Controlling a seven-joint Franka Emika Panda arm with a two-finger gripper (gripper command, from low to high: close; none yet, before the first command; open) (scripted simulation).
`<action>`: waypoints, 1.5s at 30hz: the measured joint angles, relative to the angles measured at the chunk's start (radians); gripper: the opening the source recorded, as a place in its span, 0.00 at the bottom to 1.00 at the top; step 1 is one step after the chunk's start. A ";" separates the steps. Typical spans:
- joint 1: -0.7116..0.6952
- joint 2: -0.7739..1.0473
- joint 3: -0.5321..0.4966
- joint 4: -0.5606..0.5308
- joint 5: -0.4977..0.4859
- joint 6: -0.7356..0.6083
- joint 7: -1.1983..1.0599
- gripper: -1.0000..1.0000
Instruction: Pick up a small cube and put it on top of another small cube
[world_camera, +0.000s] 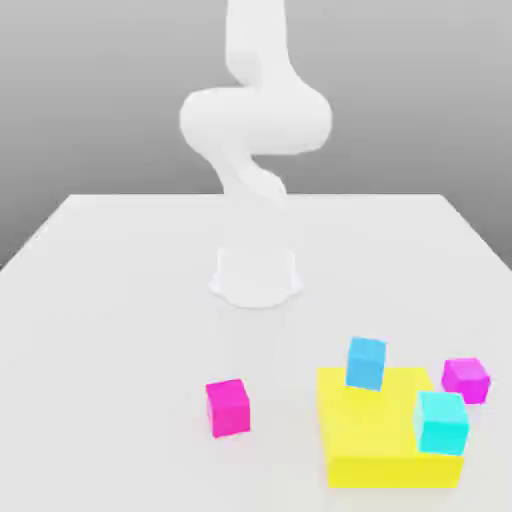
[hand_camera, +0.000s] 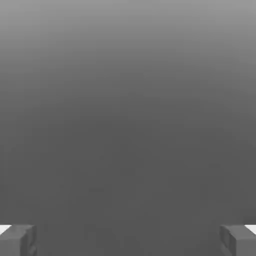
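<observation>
The gripper (hand_camera: 128, 240) was spread wide, nothing between its fingers (hand_camera: 17, 240). On the table (world_camera: 120, 300) a pink cube (world_camera: 228, 407) was set apart from a yellow block (world_camera: 375, 430), on which two blue cubes (world_camera: 366, 363) (world_camera: 441, 422) rested; a magenta cube (world_camera: 466, 379) lay beside it.

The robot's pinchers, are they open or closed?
Open. The gripper has its two fingers far apart at opposite edges of the hand view, nothing between them.
</observation>
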 joint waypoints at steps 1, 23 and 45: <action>0.008 0.036 -0.014 -0.027 0.004 0.026 -0.022 0.50; 0.047 0.834 -0.126 -0.487 0.067 0.602 -0.412 0.50; -0.002 0.700 -0.054 -0.505 0.015 0.480 -0.412 0.00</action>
